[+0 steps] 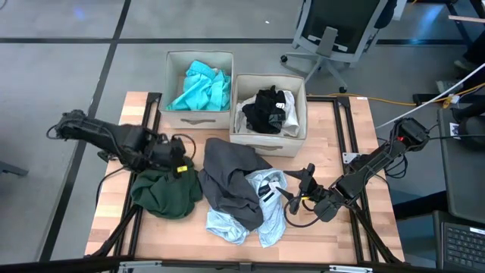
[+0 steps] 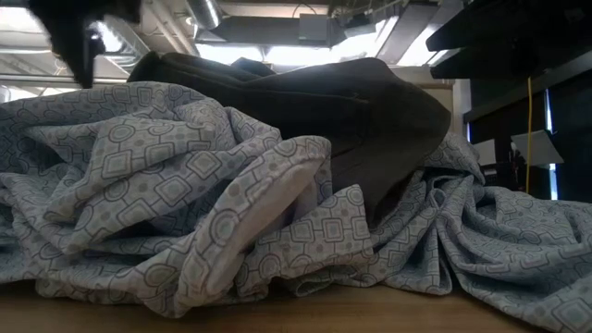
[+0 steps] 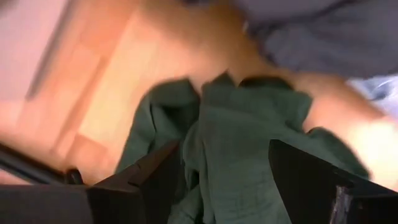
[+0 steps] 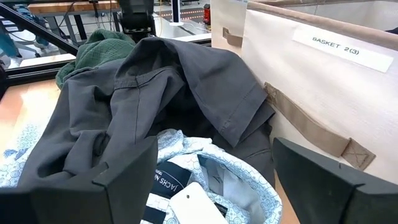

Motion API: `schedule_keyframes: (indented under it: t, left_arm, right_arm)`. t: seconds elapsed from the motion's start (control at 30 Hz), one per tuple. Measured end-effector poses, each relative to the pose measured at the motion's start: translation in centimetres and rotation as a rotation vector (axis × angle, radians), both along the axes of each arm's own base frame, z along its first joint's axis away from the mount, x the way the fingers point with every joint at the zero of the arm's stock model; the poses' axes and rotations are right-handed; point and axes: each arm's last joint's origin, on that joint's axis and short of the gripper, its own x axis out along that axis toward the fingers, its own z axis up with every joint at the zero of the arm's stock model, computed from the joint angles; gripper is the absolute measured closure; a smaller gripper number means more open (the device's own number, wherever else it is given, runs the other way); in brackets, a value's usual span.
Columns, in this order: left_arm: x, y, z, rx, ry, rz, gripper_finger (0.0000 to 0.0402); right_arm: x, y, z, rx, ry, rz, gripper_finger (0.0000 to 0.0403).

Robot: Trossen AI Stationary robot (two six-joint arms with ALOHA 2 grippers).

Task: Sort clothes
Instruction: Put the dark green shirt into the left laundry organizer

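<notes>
A dark green garment point(image 1: 167, 193) lies bunched at the table's left. A dark grey garment point(image 1: 231, 178) lies in the middle, partly over a pale blue-grey patterned shirt point(image 1: 261, 208). My left gripper point(image 1: 180, 161) is open above the green garment's far edge; a ridge of the green cloth point(image 3: 233, 155) shows between its fingers. My right gripper point(image 1: 286, 196) is open, raised, at the patterned shirt's right side, and the shirt's collar and label point(image 4: 186, 186) lie between its fingers. Turquoise clothes point(image 1: 198, 87) lie in the left box, and black and white ones point(image 1: 267, 110) in the right box. My left gripper point(image 3: 224, 149) comes at the green garment slanting from above; I cannot tell whether its fingers touch the cloth.
Two beige fabric boxes point(image 1: 198, 120) point(image 1: 267, 140) stand side by side at the table's far edge; the right one's wall point(image 4: 311, 81) is close to my right gripper. An office chair point(image 1: 333, 30) stands beyond the table. Bare wood point(image 1: 114, 197) shows at the left of the green garment.
</notes>
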Motion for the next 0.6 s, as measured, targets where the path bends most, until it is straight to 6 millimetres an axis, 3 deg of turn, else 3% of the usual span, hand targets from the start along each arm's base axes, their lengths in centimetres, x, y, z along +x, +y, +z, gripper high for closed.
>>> schedule_keyframes:
  t: [0.23,0.6]
  left_arm:
    - [-0.5,-0.9,-4.1,-0.029,0.065,0.044,0.0171]
    - [-1.1,-0.8,-8.7,-0.026,0.108,0.060,0.0171]
  right_arm:
    - [0.0,0.0,0.0,0.000,0.000,0.000,0.0087]
    - [0.1,0.1,-0.3,-0.007,0.009,0.001,0.0087]
